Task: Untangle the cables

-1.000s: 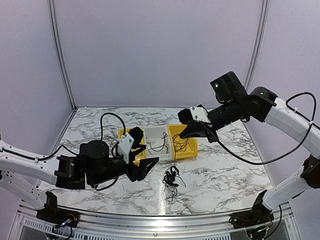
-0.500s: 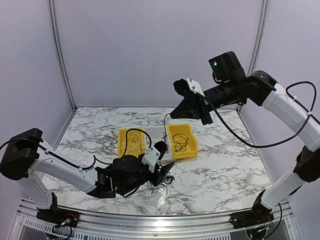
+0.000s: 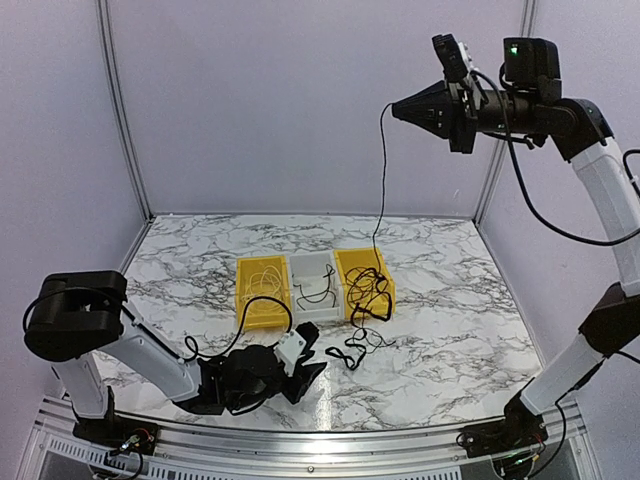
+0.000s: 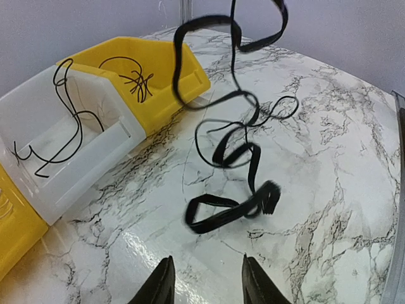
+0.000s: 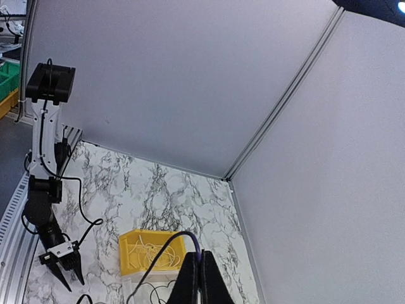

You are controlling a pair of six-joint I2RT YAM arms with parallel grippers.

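Note:
My right gripper is raised high at the back right and is shut on a thin black cable. The cable hangs straight down, passes over the right yellow bin, and ends in loose loops on the marble table. In the right wrist view the shut gripper pinches the cable. My left gripper lies low on the table near the front, open and empty. In the left wrist view the left gripper faces the cable's looped end, a short way off.
Three bins stand in a row mid-table. The left yellow bin holds pale cables, the white bin holds a black cable, and the right yellow bin holds black cables. The white bin and yellow bin lie behind the left gripper.
My right gripper has risen and moved right, drawing the black cable up into a long hanging strand. My left gripper has dropped a long way and moved slightly toward the table's front.

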